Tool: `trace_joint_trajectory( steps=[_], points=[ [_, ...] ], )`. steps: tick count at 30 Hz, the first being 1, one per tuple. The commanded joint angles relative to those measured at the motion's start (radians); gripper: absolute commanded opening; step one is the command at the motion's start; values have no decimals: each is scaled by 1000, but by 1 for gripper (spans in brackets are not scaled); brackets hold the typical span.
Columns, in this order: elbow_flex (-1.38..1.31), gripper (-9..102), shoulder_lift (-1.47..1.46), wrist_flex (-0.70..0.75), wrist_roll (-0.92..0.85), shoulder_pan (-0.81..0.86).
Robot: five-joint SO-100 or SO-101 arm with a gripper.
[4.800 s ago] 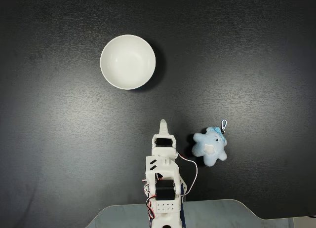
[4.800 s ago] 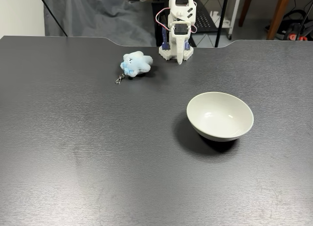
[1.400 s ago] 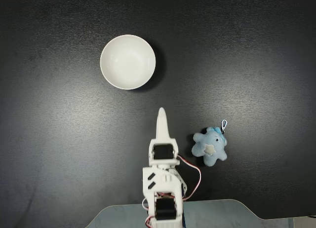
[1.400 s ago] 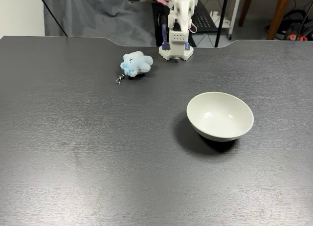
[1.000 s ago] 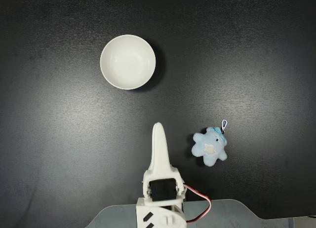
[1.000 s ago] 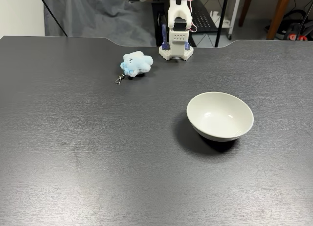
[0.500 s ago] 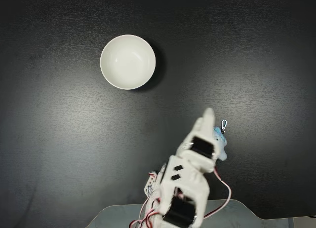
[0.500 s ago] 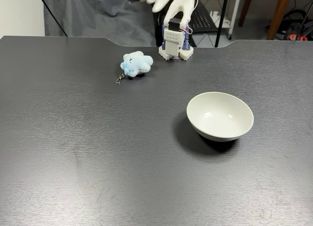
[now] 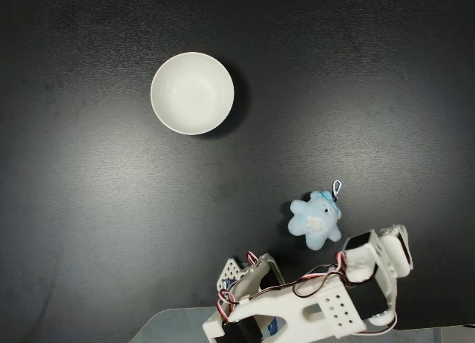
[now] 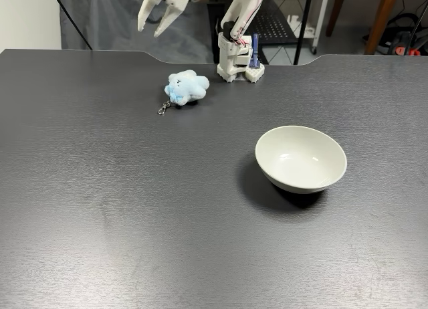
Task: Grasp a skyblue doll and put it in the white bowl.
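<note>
Top-down fixed view, left to right: the white bowl [image 9: 192, 93] stands upright and empty on the black table [image 9: 89, 209], in the upper left part of the frame. The arm's base [image 9: 249, 313] sits at the bottom edge, with red, white and black wires looped over it. The skyblue doll [image 9: 315, 220] lies flat on the table to the lower right of the bowl and well apart from it, white belly patch up, its metal keyring clasp [image 9: 336, 187] pointing toward the upper right. The arm's upper body reaches out to the right just below the doll; its far end probably hides the fingers here, so their state cannot be read from this angle.

Front fixed view, left to right: the gripper [image 10: 158, 23] hangs in the air above and slightly left of the skyblue doll [image 10: 188, 87], fingers pointing down and spread apart, with nothing between them. The doll rests on the table near the arm's base [image 10: 238, 63]. The white bowl [image 10: 301, 158] stands to the right, nearer the camera.
</note>
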Motion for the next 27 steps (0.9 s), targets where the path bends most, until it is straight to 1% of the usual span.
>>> trace_joint_trajectory(
  steps=[1,4,9,11,16,19,22,24,27],
  points=[
    [-51,16,-49,-14,-6,38],
    [-63,16,-137,-40,-6,34],
    [-52,16,-259,-169,-6,-14],
    [-54,16,-285,-198,-8,-46],
    [-52,16,-299,-192,-8,-137],
    [-52,16,-296,-189,-34,-147],
    [-51,16,-285,-189,-183,-149],
    [-51,16,-285,-189,-345,-149],
    [-51,16,-282,-184,-643,-149]
  ],
)
